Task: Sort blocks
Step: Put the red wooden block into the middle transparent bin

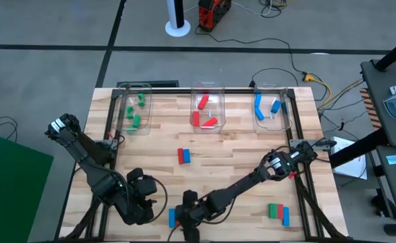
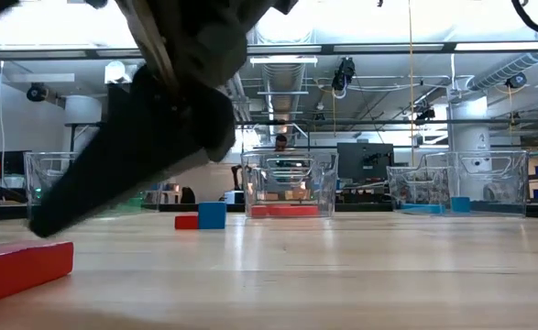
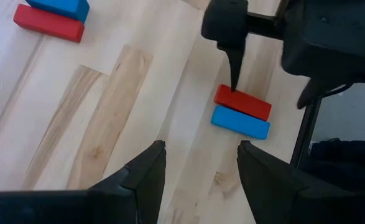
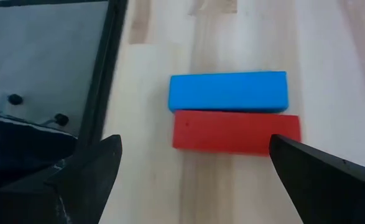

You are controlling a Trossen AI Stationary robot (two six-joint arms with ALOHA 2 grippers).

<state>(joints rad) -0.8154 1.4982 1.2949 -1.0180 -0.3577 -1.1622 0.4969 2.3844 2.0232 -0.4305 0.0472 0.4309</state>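
Observation:
A red block point(image 4: 235, 132) and a blue block point(image 4: 229, 92) lie side by side on the table near its front edge. My right gripper point(image 4: 194, 143) hangs open over them. One finger stands off each end of the red block, and a gap shows at one end. In the left wrist view, one of its fingers point(image 3: 234, 62) points down at the red block point(image 3: 243, 102). My left gripper point(image 3: 201, 146) is open just left of the pair, holding nothing. Another red and blue pair point(image 1: 183, 156) lies mid-table. A green, red and blue group point(image 1: 278, 212) lies at the front right.
Three clear bins stand along the far edge. The left bin point(image 1: 135, 108) holds green blocks, the middle bin point(image 1: 208, 108) red ones and the right bin point(image 1: 272, 108) blue ones. My right arm point(image 1: 251, 179) stretches across the table's front right.

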